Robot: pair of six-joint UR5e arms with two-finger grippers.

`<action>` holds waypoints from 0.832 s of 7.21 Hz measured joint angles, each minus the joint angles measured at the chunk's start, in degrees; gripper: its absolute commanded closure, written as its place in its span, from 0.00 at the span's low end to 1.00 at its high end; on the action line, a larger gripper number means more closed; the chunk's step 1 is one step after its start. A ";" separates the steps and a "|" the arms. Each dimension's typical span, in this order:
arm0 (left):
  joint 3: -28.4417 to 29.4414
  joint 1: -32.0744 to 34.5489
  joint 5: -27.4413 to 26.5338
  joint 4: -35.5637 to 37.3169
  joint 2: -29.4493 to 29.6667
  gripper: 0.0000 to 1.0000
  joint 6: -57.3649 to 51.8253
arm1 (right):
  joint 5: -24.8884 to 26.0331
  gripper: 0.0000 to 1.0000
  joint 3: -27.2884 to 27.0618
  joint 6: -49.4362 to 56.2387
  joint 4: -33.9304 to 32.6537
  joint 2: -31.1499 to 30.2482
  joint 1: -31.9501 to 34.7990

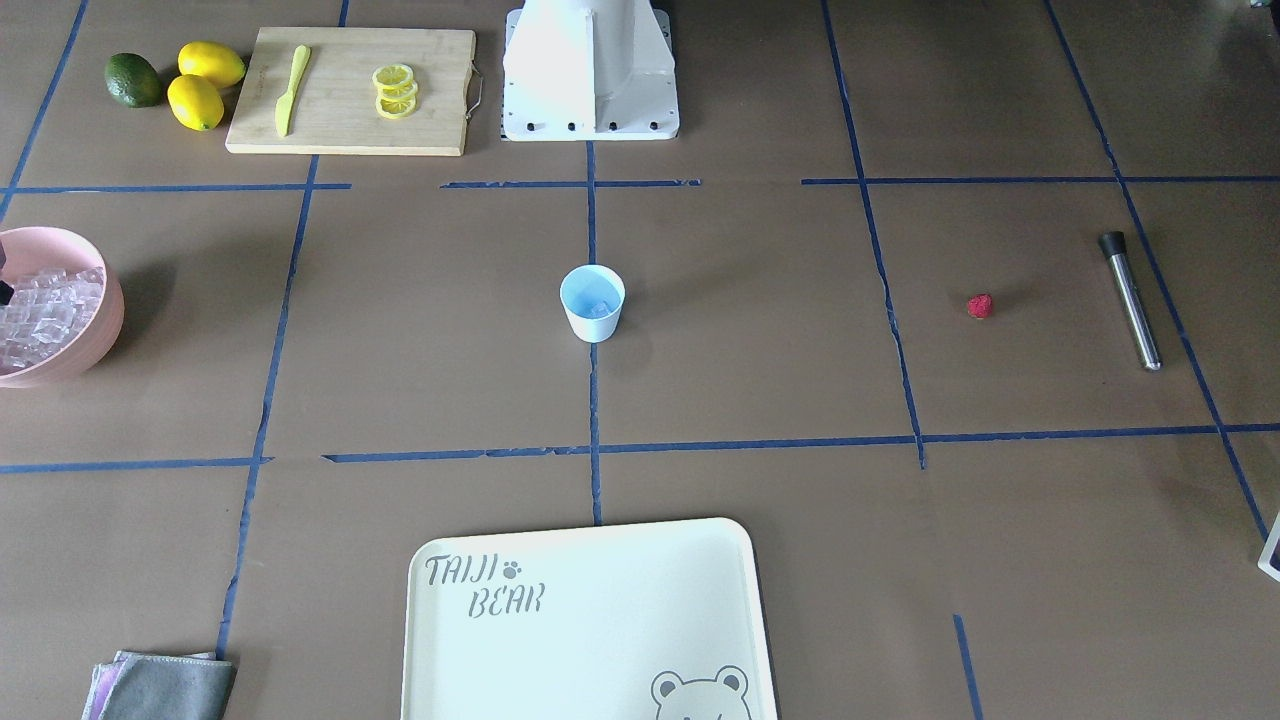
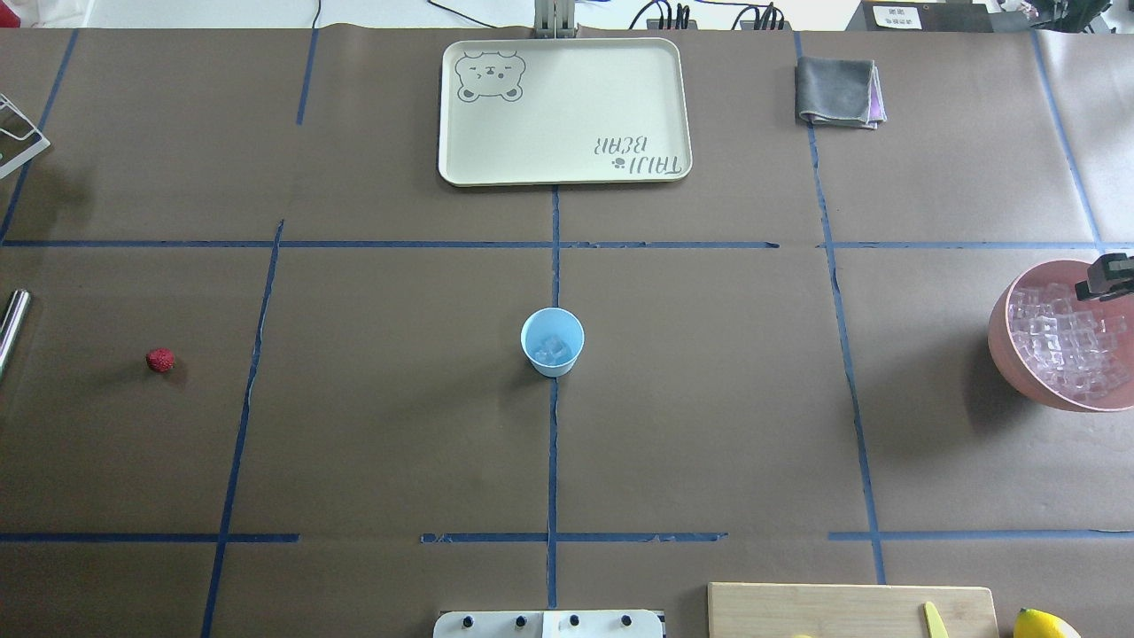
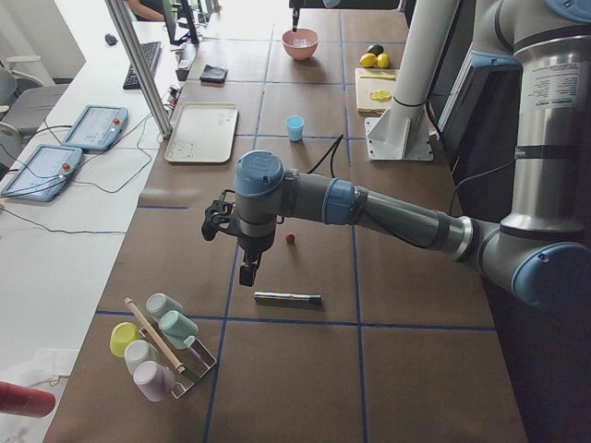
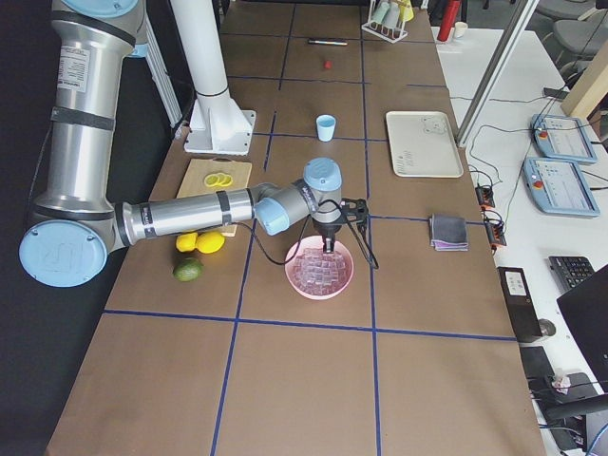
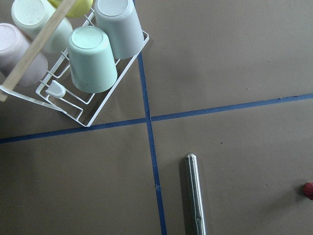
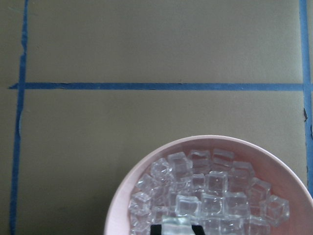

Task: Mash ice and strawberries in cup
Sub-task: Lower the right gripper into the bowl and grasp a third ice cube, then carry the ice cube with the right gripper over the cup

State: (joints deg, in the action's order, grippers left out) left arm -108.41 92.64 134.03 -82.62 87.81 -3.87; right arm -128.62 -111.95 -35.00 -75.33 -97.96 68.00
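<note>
Ice (image 6: 205,196) is lying heaped in the pink bowl (image 6: 210,139), closest to the right wrist camera. The right gripper (image 6: 176,229) is rising above the pile at 6 o'clock, its dark fingers (image 6: 156,229) sitting on either side of one cube. They are pinching it.

In the front-facing view the light blue cup (image 1: 590,325) is standing upright mid-bench, holding a few cubes. The strawberry (image 1: 980,306) is lying on the bench well away at the cup's 3 o'clock, and the metal muddler (image 1: 1130,300) is lying farther out the same way.

In the left side view the left gripper (image 3: 247,272) is hanging fingers-down above the bench, the muddler at its 4 o'clock. Its fingers' state cannot be told.
</note>
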 measured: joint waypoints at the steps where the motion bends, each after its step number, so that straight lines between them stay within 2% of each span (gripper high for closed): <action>1: 0.05 0.00 0.00 0.02 0.00 0.00 0.00 | -0.11 1.00 -3.50 -0.10 -8.40 4.21 -0.47; 4: 0.12 -0.03 0.00 0.08 -0.08 0.00 0.61 | 1.10 1.00 -5.79 -4.38 -33.74 26.27 -7.26; 6: 0.24 -0.11 0.00 0.09 -0.06 0.00 0.84 | 3.35 1.00 -4.18 -19.19 -38.78 38.75 -16.61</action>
State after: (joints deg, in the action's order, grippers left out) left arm -108.17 92.52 134.03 -82.53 87.75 -3.03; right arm -125.28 -116.13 -54.19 -114.11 -59.21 51.39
